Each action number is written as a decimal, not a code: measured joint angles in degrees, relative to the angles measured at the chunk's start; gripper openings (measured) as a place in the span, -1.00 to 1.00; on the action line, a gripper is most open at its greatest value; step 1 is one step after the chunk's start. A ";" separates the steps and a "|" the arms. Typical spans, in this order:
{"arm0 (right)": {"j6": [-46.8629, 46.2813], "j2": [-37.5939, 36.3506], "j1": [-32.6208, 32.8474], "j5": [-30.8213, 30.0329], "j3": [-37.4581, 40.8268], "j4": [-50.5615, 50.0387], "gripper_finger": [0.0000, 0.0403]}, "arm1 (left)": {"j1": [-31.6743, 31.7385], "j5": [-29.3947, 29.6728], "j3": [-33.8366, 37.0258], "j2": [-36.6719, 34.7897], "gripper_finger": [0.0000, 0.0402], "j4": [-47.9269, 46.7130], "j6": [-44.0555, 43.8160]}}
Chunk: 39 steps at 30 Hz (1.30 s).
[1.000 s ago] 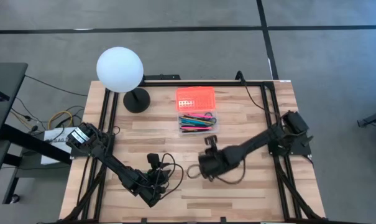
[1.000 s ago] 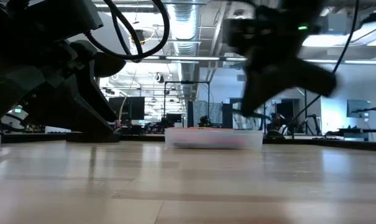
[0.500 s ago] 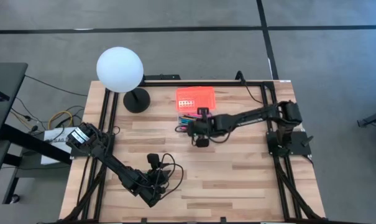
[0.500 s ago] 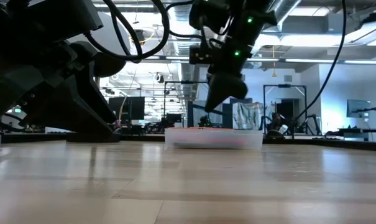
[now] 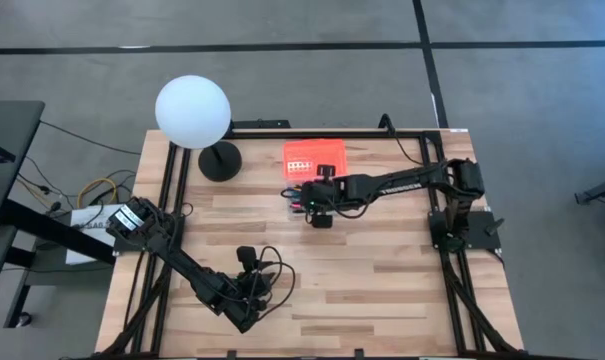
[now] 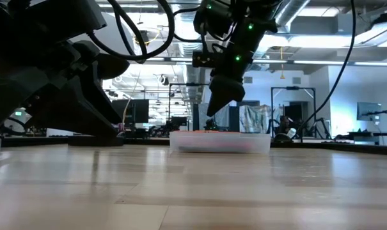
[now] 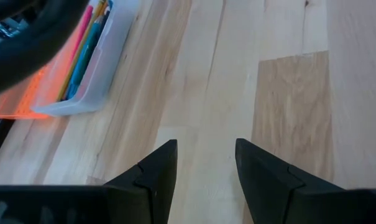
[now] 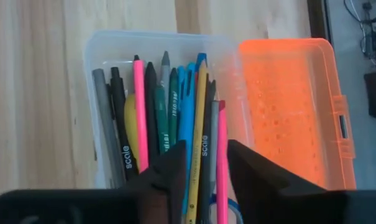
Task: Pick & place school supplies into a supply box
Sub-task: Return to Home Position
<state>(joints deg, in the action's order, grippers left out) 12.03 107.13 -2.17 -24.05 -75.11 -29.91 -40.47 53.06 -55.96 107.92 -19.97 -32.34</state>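
Note:
The supply box lies open at the table's far middle. Its orange lid point(image 5: 314, 156) is flat beside the clear base point(image 5: 294, 192). The base rests on the wood and holds several pens, pencils and markers point(image 8: 150, 112) side by side. My right gripper point(image 8: 205, 149) hangs open just above the base, clear of its rim point(image 6: 212, 114), slanting down toward the table's left. A pink pen point(image 8: 222, 155) lies in the base below the gap between its fingers. My left gripper point(image 7: 206, 146) waits open near the table's front point(image 5: 250, 268), with nothing between its fingers.
A white globe lamp point(image 5: 192, 110) on a black foot point(image 5: 220, 160) stands at the far left. Black frame rails point(image 5: 172, 190) run along both table sides. Bare wood point(image 5: 382, 270) lies between the box and the near edge.
My right gripper has swung from the table's near middle toward the far edge. It now hangs over the box's clear base, and it slowed in the last half second.

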 joint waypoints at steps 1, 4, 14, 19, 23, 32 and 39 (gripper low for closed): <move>0.00 0.00 0.00 -0.23 0.00 0.00 -0.41 | 0.00 0.09 0.00 0.00 -0.22 0.17 0.09; -0.96 -0.02 0.46 -0.15 0.00 1.66 -0.28 | 0.07 0.92 0.00 0.00 -0.22 1.29 0.28; 8.01 -4.83 5.50 0.02 -0.02 4.46 -0.15 | 0.85 13.99 -1.00 0.04 -0.22 2.22 9.16; 9.68 -11.10 7.00 3.31 1.07 4.84 -0.19 | 3.76 19.71 -2.82 -1.29 -0.22 3.33 19.08; 10.14 -17.43 7.93 5.94 4.09 5.13 -0.22 | 7.78 12.86 -3.52 -3.78 -0.22 9.55 28.46; 10.10 -32.82 11.35 6.12 16.52 9.99 -0.26 | 18.03 -17.60 -3.50 -4.43 -0.22 44.29 60.46; 8.18 -48.43 14.79 6.65 26.27 13.71 -0.25 | 27.19 -31.38 -3.45 -13.17 -0.22 45.44 63.33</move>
<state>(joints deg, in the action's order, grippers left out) 20.21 58.71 12.62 -17.40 -48.84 -16.20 -13.28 21.68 -59.42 94.75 25.47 30.99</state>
